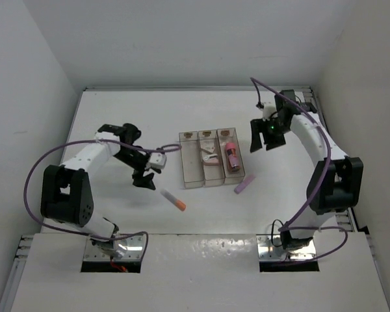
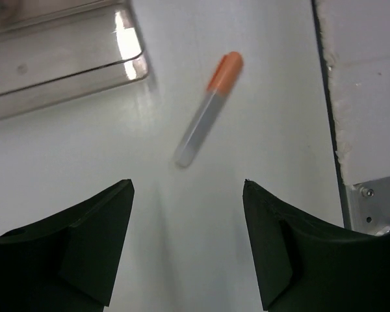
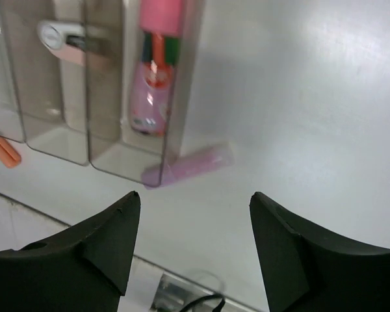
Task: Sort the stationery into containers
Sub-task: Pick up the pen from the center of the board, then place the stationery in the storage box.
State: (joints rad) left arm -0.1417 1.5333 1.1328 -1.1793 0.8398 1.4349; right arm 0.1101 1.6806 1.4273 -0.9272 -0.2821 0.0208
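Left tool spread apart, empty, over orange-ended white stick on table. Right tool apart, empty, near lilac stick beside bins.

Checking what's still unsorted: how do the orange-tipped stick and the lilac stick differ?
The orange-tipped stick is white with an orange end; the lilac stick is one colour. The orange-tipped stick lies near-left of the bins, apart; the lilac stick lies by their right near corner. They slant opposite ways. Both lie flat, outside the bins.
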